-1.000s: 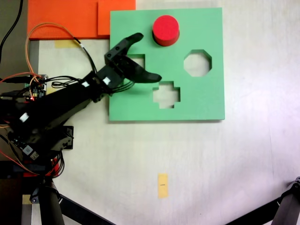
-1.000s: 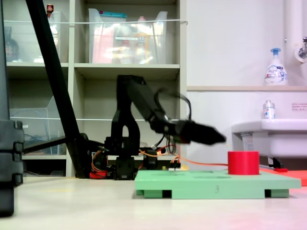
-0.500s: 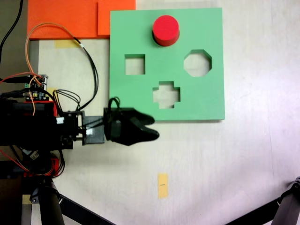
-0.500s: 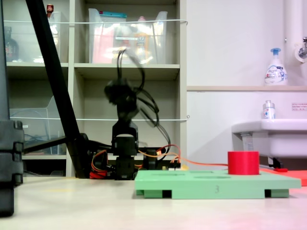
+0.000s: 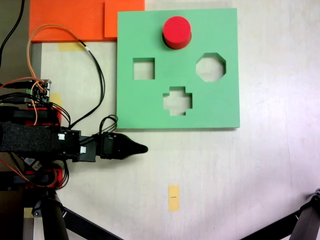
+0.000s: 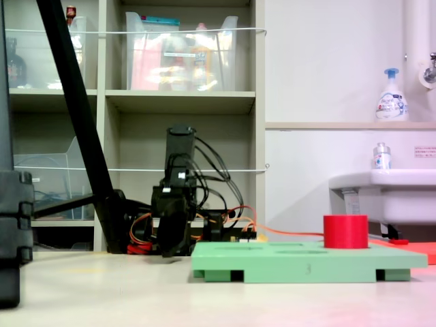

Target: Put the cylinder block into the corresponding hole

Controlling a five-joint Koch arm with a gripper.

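Observation:
The red cylinder block (image 5: 177, 32) stands upright on the far part of the green foam board (image 5: 220, 107), with its flat round top showing. In the second exterior view the cylinder block (image 6: 345, 231) rises above the board (image 6: 306, 259). No circular hole shows; only a square cutout (image 5: 143, 69), an octagonal cutout (image 5: 210, 67) and a cross cutout (image 5: 177, 100) are visible. My gripper (image 5: 136, 148) lies off the board, below its lower left corner in the first exterior view. Its jaws are shut to a point with nothing between them. In the second exterior view the gripper (image 6: 170, 246) hangs low, left of the board.
Orange foam sheets (image 5: 75, 20) lie beside the board's top left corner. Loose wires (image 5: 95, 75) loop between the arm base and the board. A yellow tape strip (image 5: 173, 197) marks the table. Tripod legs (image 5: 306, 220) stand at the lower corners. A sink (image 6: 381, 191) stands behind the board.
The arm swung away from over the board's square cutout, down and left in the first exterior view, and folded low. Its jaws went from open to shut. The cylinder block stayed put.

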